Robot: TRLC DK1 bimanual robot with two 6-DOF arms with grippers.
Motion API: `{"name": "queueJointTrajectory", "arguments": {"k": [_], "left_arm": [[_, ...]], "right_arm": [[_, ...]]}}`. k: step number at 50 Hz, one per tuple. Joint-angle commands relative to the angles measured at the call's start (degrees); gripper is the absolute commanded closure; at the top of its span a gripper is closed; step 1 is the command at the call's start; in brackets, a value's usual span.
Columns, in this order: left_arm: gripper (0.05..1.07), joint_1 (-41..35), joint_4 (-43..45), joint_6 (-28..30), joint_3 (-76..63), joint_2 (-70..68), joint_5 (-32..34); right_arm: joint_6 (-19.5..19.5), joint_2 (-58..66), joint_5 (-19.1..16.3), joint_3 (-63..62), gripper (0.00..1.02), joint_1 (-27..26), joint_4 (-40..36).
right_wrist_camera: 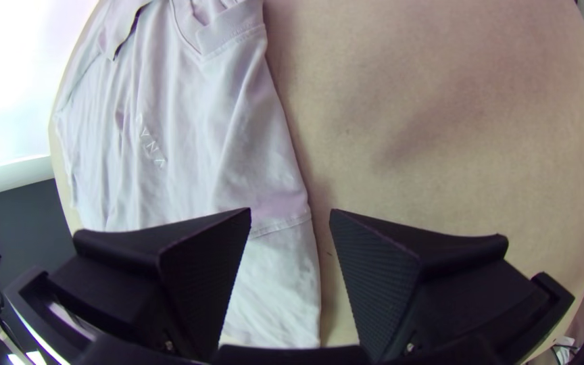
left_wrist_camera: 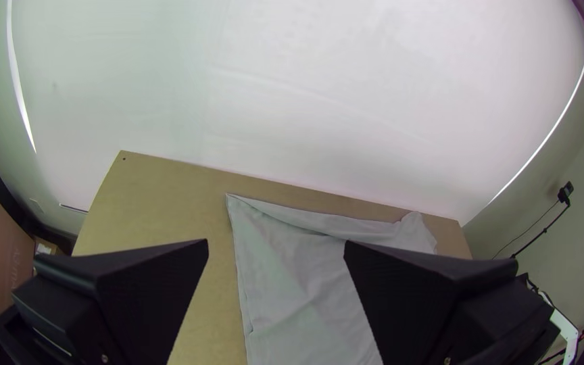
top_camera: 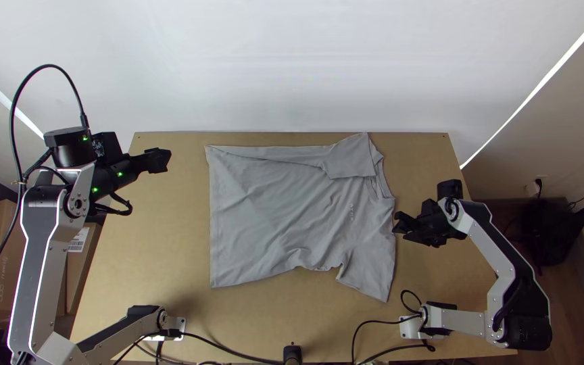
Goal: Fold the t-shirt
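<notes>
T-shirt, grey and lightly rumpled, lies on the table, mostly spread flat. Its hem faces the left arm's side and its collar the right arm's. The far sleeve is turned inward over the body (a narrow flap runs from it along the far side to the hem corner), while the near sleeve points out towards the near edge. Small raised lettering marks the chest.

That far sleeve comes right up to the table's far edge, so room there is tight. Wider strips of wood lie beyond the hem and on the near side, where black cables loop.

The left gripper hangs apart from the hem, fingers spread; the right gripper, also spread, is just beside the collar side.
</notes>
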Motion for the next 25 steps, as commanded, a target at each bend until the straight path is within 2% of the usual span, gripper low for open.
{"name": "queueJointTrajectory", "arguments": {"k": [1, 19, 20, 25], "left_arm": [[0.1, -0.3, -0.31, -1.11, -0.32, -0.34, 0.55], [0.1, -0.3, -0.49, -1.03, 0.12, 0.1, 0.55], [0.1, -0.3, -0.57, -1.03, 0.12, 0.1, 0.55], [0.1, -0.3, -2.16, 1.17, -0.84, 0.45, 0.46]], "right_arm": [[1.65, 1.27, -0.25, -2.13, 0.48, 1.08, 1.34], [1.65, 3.02, -0.16, -5.73, 0.48, 2.22, 4.42], [1.65, 3.02, -0.16, -6.08, 0.5, 2.4, 4.59], [1.65, 1.27, -0.08, -8.54, 0.75, 3.54, 8.28]]}}
